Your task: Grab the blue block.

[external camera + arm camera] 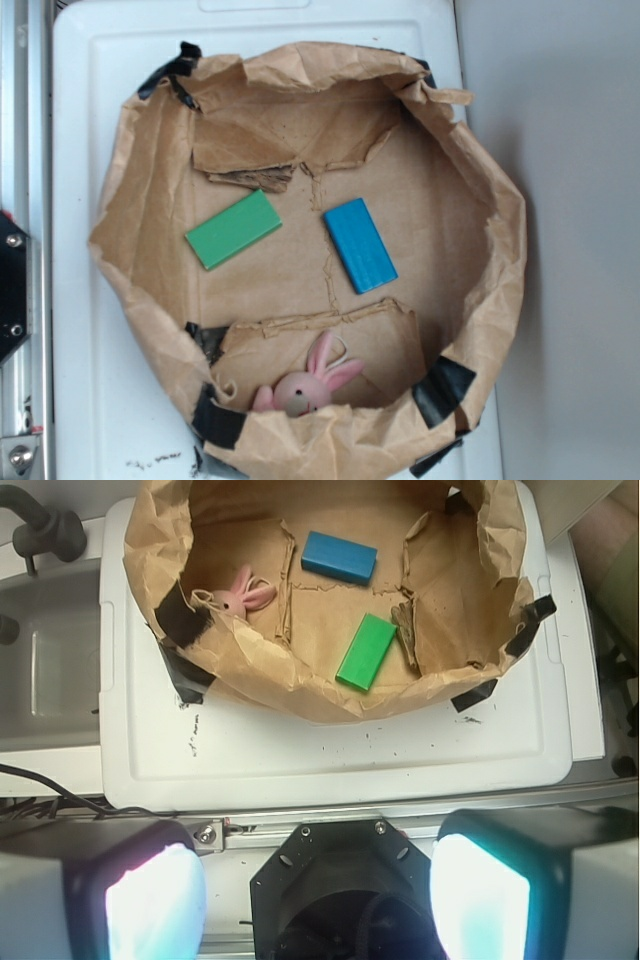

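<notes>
Blue block [340, 557] lies flat far ahead of our spread, empty gripper [318, 895], slightly right of centre, long axis running roughly left to right across our view.

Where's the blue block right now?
Exterior view: the blue block lies flat on the paper-bag floor, right of the green block, above the pink bunny.

We see the pink toy rabbit [305, 385] partly hidden behind the paper bag's rim [330, 435] at lower centre of the exterior view; the gripper [318, 895] fingers, blurred, are cut off by the wrist view's bottom edge.
</notes>
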### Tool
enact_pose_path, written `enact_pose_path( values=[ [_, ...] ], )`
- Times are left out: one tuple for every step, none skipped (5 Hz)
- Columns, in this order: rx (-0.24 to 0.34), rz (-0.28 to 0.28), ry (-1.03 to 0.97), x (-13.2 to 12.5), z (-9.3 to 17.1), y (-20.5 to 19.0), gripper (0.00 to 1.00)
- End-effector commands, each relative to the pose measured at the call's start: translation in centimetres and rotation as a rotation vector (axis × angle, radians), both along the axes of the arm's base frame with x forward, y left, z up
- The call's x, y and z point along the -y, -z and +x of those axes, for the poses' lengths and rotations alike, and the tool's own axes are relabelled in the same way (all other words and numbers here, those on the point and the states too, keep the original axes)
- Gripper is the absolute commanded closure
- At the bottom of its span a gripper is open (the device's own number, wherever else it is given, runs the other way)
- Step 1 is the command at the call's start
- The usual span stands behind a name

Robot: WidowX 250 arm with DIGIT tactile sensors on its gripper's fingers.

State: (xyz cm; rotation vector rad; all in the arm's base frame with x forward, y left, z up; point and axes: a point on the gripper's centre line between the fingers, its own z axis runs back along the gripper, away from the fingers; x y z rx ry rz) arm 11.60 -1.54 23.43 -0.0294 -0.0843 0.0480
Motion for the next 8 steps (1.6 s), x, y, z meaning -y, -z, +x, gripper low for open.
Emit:
enact_pose_path(
  values=[
    [0.012,-0.001,0.002,0.0,0.1,-0.3,0.00],
    [0.012,-0.001,0.002,0.0,0.1,-0.3,0.00],
    [0.012,-0.001,0.002,0.0,0.1,-0.3,0.00],
    [0.025,-0.039,-0.141,0.9,3.7,0.1,0.00],
    [0.000,-0.041,-0.244,2.6,7.0,2.1,0.00],
    [0.056,-0.088,-0.491,2.3,9.9,3.3,0.00],
    [0.111,-0.142,-0.736,0.5,12.2,4.2,0.00],
    [0.081,-0.190,-0.787,-1.2,14.1,4.4,0.00]
  ],
)
